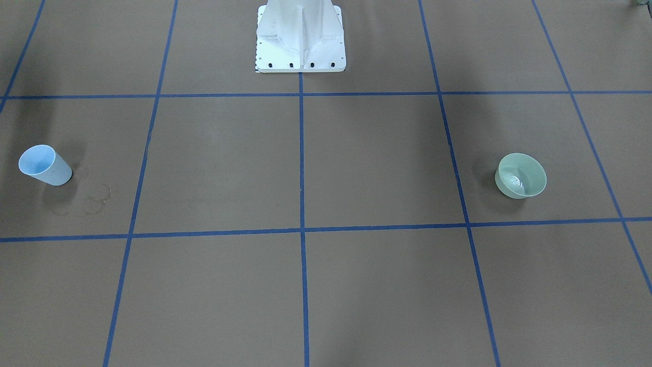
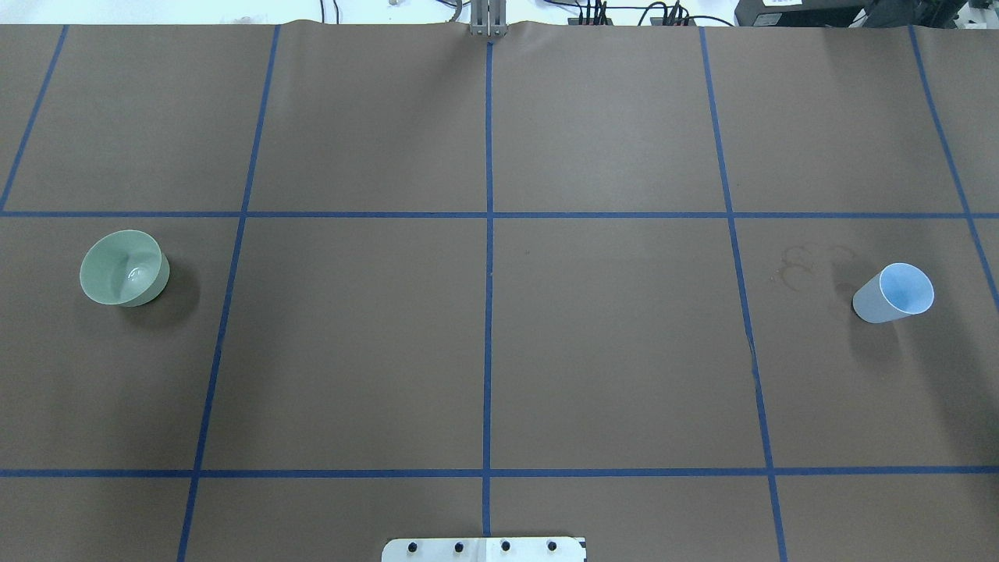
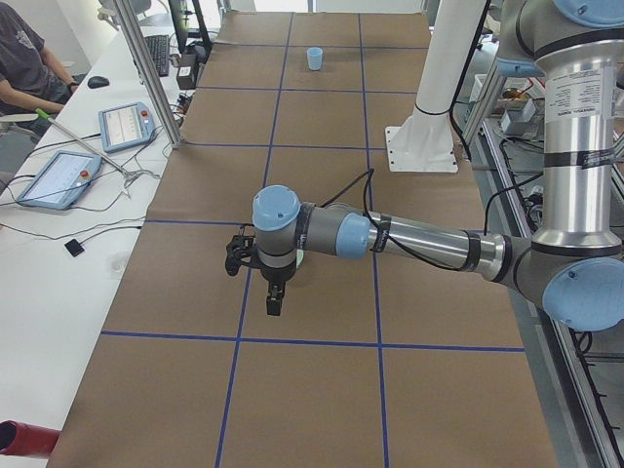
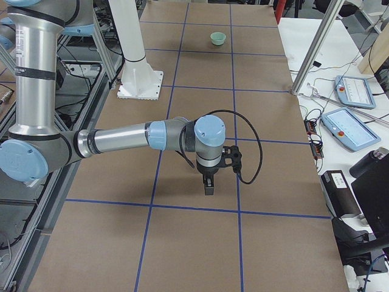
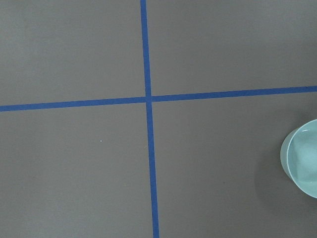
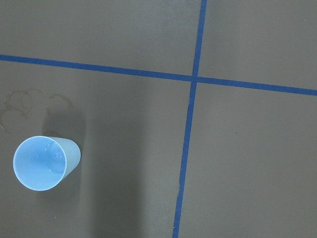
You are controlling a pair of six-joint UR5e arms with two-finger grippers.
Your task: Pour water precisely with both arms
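A pale green bowl (image 1: pixel 530 171) stands on the brown table on my left side, with white glints of water (image 1: pixel 515 181) at its bottom. It also shows in the overhead view (image 2: pixel 117 261) and at the right edge of the left wrist view (image 5: pixel 303 157). A light blue cup (image 1: pixel 45 165) stands upright on my right side, also seen in the right wrist view (image 6: pixel 44 162) with tiny glints inside. My left gripper (image 3: pixel 274 304) hangs above the table near the bowl. My right gripper (image 4: pixel 208 187) hangs above the table near the cup. I cannot tell whether either is open or shut.
The white ribbed pedestal (image 1: pixel 300 35) stands at the robot's side of the table. Faint dried ring stains (image 1: pixel 97 200) lie beside the cup. Blue tape lines (image 2: pixel 488 312) divide the brown surface. Tablets (image 3: pixel 122 124) and a seated operator (image 3: pixel 24 68) are beyond the far edge.
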